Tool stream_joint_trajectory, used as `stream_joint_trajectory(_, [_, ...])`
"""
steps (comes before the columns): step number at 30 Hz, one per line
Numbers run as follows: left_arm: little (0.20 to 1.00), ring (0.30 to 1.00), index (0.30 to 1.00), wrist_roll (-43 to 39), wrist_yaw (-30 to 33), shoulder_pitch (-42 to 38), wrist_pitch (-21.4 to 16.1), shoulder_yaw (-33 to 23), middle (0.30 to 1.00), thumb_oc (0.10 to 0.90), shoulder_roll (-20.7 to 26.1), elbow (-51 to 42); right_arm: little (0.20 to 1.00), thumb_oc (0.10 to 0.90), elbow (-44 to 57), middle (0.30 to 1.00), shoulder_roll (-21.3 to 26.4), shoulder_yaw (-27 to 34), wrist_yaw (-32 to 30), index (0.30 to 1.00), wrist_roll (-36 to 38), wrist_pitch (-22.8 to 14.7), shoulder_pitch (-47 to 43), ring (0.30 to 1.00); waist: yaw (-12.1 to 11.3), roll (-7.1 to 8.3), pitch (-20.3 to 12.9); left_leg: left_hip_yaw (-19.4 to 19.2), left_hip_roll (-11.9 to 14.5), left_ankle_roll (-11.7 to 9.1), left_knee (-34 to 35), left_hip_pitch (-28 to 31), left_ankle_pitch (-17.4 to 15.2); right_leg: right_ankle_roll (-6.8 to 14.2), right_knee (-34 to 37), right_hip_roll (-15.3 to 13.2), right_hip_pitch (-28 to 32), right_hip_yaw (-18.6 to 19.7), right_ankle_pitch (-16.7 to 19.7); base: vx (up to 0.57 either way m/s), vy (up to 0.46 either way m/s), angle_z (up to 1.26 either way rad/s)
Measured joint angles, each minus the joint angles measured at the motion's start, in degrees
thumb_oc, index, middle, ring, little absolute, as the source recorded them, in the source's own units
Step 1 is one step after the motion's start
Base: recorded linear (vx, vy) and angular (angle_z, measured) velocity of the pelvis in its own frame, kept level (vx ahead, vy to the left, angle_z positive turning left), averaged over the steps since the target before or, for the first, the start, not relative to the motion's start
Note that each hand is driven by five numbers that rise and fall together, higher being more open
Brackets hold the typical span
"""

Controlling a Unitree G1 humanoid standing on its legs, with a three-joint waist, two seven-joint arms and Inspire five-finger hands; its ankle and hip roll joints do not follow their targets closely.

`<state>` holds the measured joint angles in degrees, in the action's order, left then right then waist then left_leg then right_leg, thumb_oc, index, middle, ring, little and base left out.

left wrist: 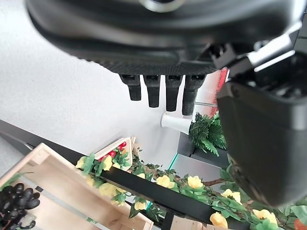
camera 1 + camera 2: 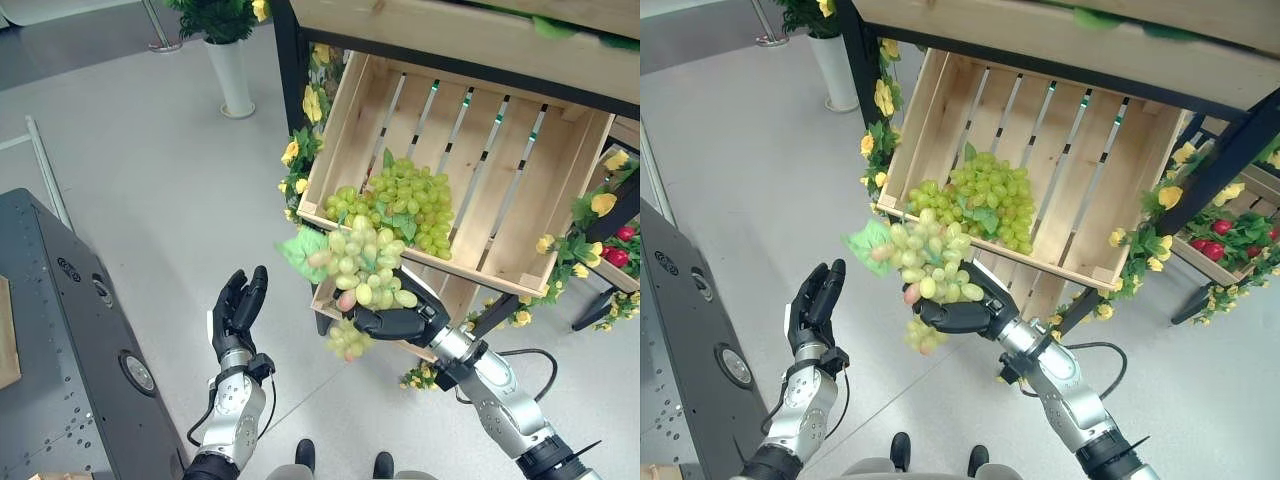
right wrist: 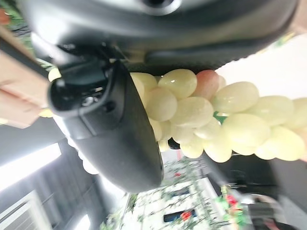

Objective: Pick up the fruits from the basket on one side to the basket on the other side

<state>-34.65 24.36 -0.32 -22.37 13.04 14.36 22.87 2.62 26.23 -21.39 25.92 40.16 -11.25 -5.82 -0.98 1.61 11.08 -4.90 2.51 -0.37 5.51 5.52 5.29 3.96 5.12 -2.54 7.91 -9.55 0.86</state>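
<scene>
1. The right hand (image 2: 392,322) was curled round a bunch of pale green grapes (image 2: 362,268), holding it in the air just in front of the crate's (image 2: 560,190) front edge.
2. In the right wrist view the grapes (image 3: 206,120) were pressed against the palm, with the thumb (image 3: 110,120) closed over them.
3. The held bunch had a green leaf (image 2: 298,250) at its left side, and a few grapes hung below the hand.
4. One grape low in the bunch looked pinkish.
5. A second heap of green grapes (image 2: 405,200) with leaves lay inside the tilted wooden crate, in its lower left part, touching the front board.
6. The rest of the crate's slatted floor was bare wood.
7. The left hand (image 2: 238,310) was raised above the floor, well to the left of the crate, fingers straight and held together, holding nothing.
8. In the left wrist view its fingers (image 1: 160,93) pointed outward, straight, with nothing in them.
9. Yellow flowers (image 2: 300,150) with green leaves trimmed the dark frame of the stand round the crate.
10. At the right, red fruit (image 2: 618,250) lay among leaves in another compartment.
11. A white pot with a green plant (image 2: 228,60) stood on the floor behind, left of the stand.
12. A dark grey machine (image 2: 70,330) lay along the left edge.
</scene>
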Motion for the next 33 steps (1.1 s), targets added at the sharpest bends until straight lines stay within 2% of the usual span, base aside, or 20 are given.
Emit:
stream_joint_trajectory(2, [0.9, 0.9, 0.9, 0.02, -0.44, 0.91, 0.01, 0.07, 0.9, 0.8, -0.04, 0.01, 0.3, 0.4, 2.17, 0.3, 0.19, 2.34, 0.33, 0.3, 1.98, 1.78, -0.56, 0.3, 0.04, -0.01, 0.0, -0.09, 0.08, 0.0, 0.0, -0.1, 0.0, -0.03, -0.01, 0.05, -0.19, 0.06, 0.01, 0.01, 0.0, -0.05])
stream_joint_trajectory(5, [0.9, 0.9, 0.9, 0.02, -1.44, 2.05, 0.02, 0.14, 0.9, 0.8, -0.08, 0.13, 0.3, 0.4, 3.93, 0.3, 0.65, 5.62, 0.22, 0.3, 3.2, 2.26, -0.75, 0.3, 0.15, -0.15, -0.12, -0.04, 0.09, -0.02, 0.01, -0.07, -0.02, 0.0, -0.01, 0.08, -0.23, 0.4, 0.06, 0.02, 0.0, -0.04])
stream_joint_trajectory(9, [0.9, 0.9, 0.9, 0.04, -1.75, 2.08, 0.08, 0.05, 0.9, 0.8, -0.09, 0.31, 0.3, 0.4, 5.04, 0.3, 4.88, 5.74, -0.58, 0.3, 2.84, 2.43, -1.92, 0.3, 0.11, -0.23, -0.27, 0.0, 0.02, 0.06, -0.01, -0.01, 0.02, 0.06, -0.02, 0.07, -0.18, 0.73, 0.14, 0.0, 0.0, -0.01])
stream_joint_trajectory(17, [0.9, 0.9, 0.9, 0.06, -2.92, 2.19, 0.22, -0.05, 0.9, 0.8, -0.1, 0.99, 0.3, 0.4, 4.16, 0.3, 7.19, 7.82, -8.98, 0.3, 0.49, 4.7, -8.0, 0.3, -0.17, -0.18, -0.36, 0.79, -0.04, 0.01, -0.37, 0.52, 0.07, 0.0, -0.01, 0.05, 0.67, -0.26, 0.05, 0.0, 0.005, 0.04])
stream_joint_trajectory(25, [0.9, 0.9, 0.9, 0.05, -3.31, 2.19, 0.22, -0.27, 0.9, 0.8, -0.06, 1.3, 0.3, 0.4, -3.95, 0.3, 7.38, 7.91, -15.29, 0.3, -1.27, 5.33, -14.28, 0.3, -1.68, -0.06, -0.61, 1.6, -0.01, -0.14, -0.01, 0.99, 0.17, -0.08, 0.0, 0.14, 1.6, -0.85, 0.01, 0.0, 0.008, 0.06])
stream_joint_trajectory(30, [0.9, 0.9, 0.9, 0.06, -3.31, 2.18, 0.25, -0.33, 0.9, 0.8, -0.02, 1.38, 0.3, 0.4, -10.18, 0.3, 7.92, 7.9, -19.0, 0.3, -1.58, 7.85, -17.33, 0.3, -2.26, 0.1, -0.71, 2.39, -0.11, -0.22, -0.03, 0.89, 0.28, -0.11, -0.01, 0.06, 1.82, -1.84, -0.04, 0.01, 0.017, 0.06])
stream_joint_trajectory(33, [0.9, 0.9, 0.9, 0.04, -3.38, 2.18, 0.25, -0.34, 0.9, 0.8, 0.0, 1.41, 0.3, 0.4, -13.19, 0.3, 10.1, 7.9, -21.16, 0.3, -2.2, 8.76, -19.31, 0.3, -2.67, 0.1, -0.71, 2.7, -0.11, -0.2, -0.08, 0.91, 0.39, -0.15, 0.0, 0.08, 1.97, -2.06, -0.07, 0.02, 0.02, 0.05])
